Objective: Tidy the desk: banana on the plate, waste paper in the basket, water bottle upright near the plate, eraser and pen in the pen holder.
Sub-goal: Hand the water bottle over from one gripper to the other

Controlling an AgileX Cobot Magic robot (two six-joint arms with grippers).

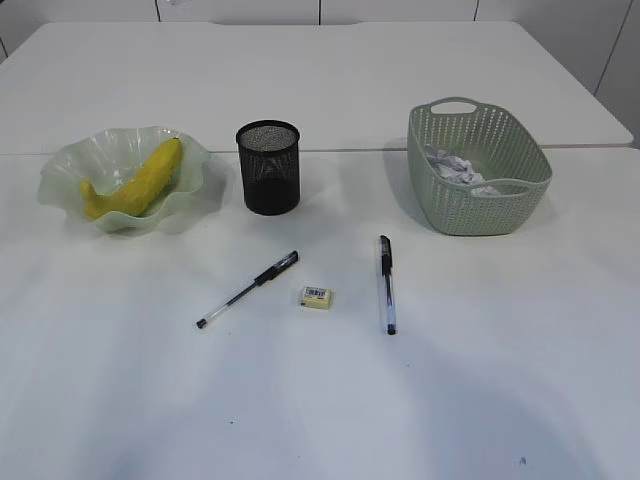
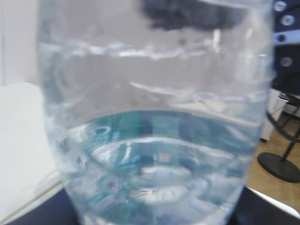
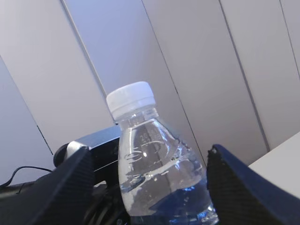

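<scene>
Banana (image 1: 140, 182) on plate (image 1: 62, 165), paper (image 1: 455, 166) in basket (image 1: 520, 150), gripper (image 3: 147, 187) spread around bottle (image 3: 154, 164).

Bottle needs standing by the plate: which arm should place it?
Left. The water bottle fills its wrist view, apparently gripped there, while the right gripper has its fingers clear on either side of it. The plate also lies on the table's left side.
</scene>
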